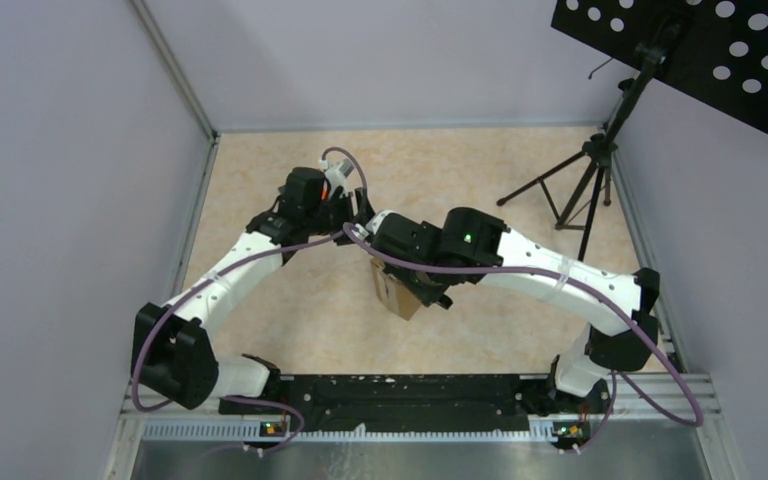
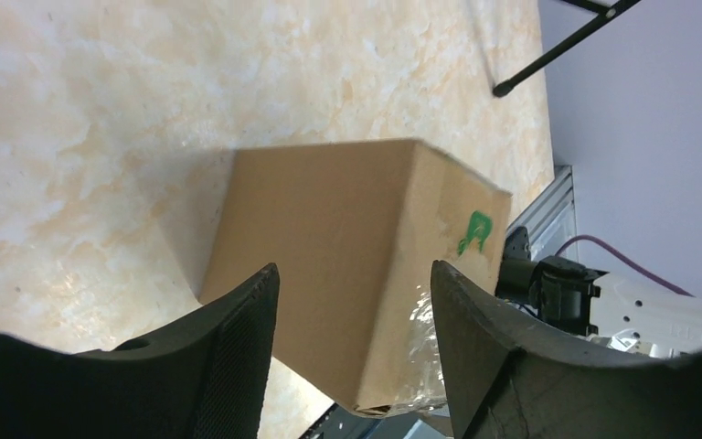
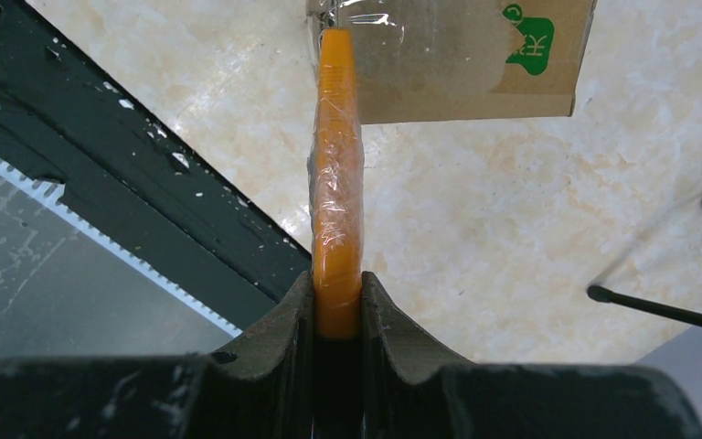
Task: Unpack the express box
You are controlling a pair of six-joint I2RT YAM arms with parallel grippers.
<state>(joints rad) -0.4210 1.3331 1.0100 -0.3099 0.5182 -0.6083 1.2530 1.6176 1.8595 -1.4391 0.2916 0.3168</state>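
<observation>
The express box (image 1: 398, 297) is a small brown carton lying on the marbled table, mostly under my right arm. In the left wrist view the box (image 2: 347, 238) shows a green mark (image 2: 477, 230) and clear tape (image 2: 420, 347) on its end. My left gripper (image 2: 351, 274) is open, its fingers by the box; I cannot tell whether they touch it. My right gripper (image 3: 336, 279) is shut on a flat orange tool (image 3: 336, 183) wrapped in clear film. The tool's tip reaches the taped edge of the box (image 3: 457, 64).
A black tripod stand (image 1: 600, 170) with a perforated black panel (image 1: 700, 50) stands at the back right; one of its legs (image 3: 658, 306) lies near the box. The black base rail (image 1: 410, 390) runs along the near edge. Pale walls close in the left, back and right.
</observation>
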